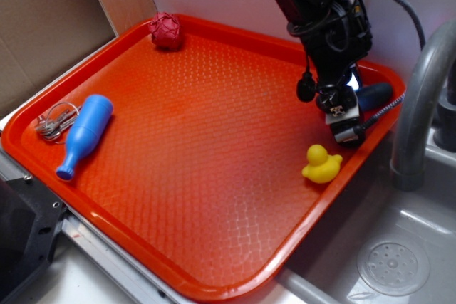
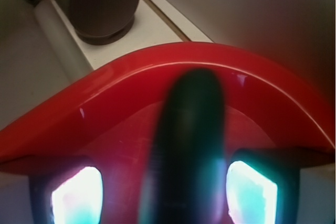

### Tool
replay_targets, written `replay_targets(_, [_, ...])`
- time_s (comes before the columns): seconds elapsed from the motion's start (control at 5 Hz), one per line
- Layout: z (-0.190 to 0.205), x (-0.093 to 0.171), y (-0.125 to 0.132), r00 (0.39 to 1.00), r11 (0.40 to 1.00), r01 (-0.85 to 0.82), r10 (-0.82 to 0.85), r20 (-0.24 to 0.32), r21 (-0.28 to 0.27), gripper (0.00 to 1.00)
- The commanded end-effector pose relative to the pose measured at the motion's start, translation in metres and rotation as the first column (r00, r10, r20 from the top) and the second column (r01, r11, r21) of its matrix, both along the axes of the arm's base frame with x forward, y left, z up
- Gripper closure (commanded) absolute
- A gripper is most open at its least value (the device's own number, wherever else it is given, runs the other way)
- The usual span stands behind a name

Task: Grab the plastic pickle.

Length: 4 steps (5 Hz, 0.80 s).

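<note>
An orange-red plastic tray (image 1: 206,176) with a raised rim and a textured floor was seen laid partly over the edge of a grey metal sink (image 1: 399,247), whose round drain (image 1: 393,267) and curved grey faucet (image 1: 420,105) were visible at the right. A brown cardboard panel (image 1: 50,26) was stood behind the tray on the left, and a pale wall (image 1: 235,5) closed off the back.

On the tray, a blue plastic bottle (image 1: 85,135) was laid on its side near the left rim, with a bunch of keys (image 1: 55,122) just beside it. A dark red ball (image 1: 167,30) was placed in the far corner, and a yellow duck (image 1: 322,164) was set near the right rim.

The plastic pickle (image 1: 375,95) was found in the tray's far right corner, close against the rim. The gripper (image 1: 340,108) was lowered over it, so that only one dark rounded end was shown in the exterior view. In the wrist view the plastic pickle (image 2: 191,145) was seen running lengthwise between the two brightly lit fingers (image 2: 77,195), with narrow gaps on both sides; the fingers were spread around it and no clamping contact could be made out. Beyond the rim, a white ledge and a dark round object (image 2: 102,3) were shown.
</note>
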State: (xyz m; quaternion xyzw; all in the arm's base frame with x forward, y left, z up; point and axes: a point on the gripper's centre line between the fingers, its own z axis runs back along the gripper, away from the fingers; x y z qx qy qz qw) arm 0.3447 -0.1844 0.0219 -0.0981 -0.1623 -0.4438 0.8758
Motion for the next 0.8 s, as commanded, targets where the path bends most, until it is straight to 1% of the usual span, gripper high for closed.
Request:
replay_targets(0.0, [0.022, 0.0, -0.014, 0.996, 1.0, 0.016, -0.017, 0.087, 0.005, 1.0])
replay_targets(0.2, [0.03, -0.002, -0.01, 0.995, 1.0, -0.027, 0.025, 0.099, 0.013, 1.0])
replay_targets(0.4, [0.055, -0.015, 0.022, 0.979, 0.981, -0.194, 0.191, 0.076, 0.03, 1.0])
replay_targets(0.6, [0.083, -0.042, 0.071, 0.943, 0.942, -0.333, 0.333, 0.006, 0.029, 1.0])
